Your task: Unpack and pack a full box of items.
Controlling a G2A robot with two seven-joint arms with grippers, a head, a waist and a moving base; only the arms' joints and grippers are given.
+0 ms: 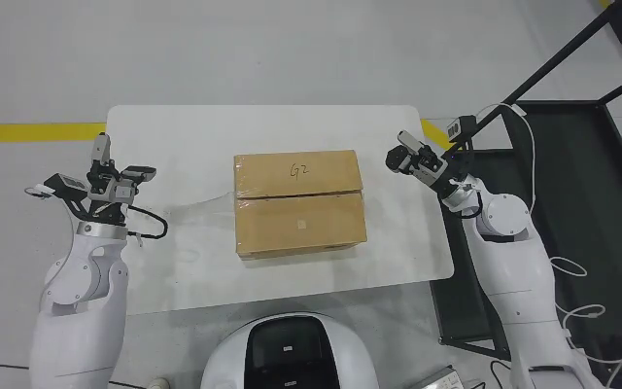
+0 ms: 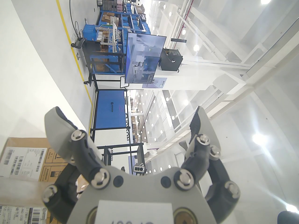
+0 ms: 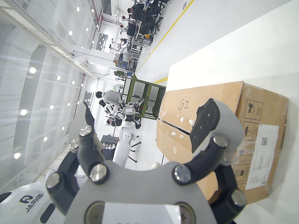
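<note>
Left gripper (image 2: 127, 117): fingers spread wide, empty, at table's left edge | right gripper (image 3: 147, 111): fingers spread wide, empty, near box's right end | cardboard box (image 1: 299, 204): flaps shut, mid-table (image 1: 175, 126)

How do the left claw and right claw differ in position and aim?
The left claw hangs at the left edge of the table, far from the box; the right claw hangs close to the box's right end. The left claw points toward the far side; the right claw angles toward the box. Both are open and empty.
</note>
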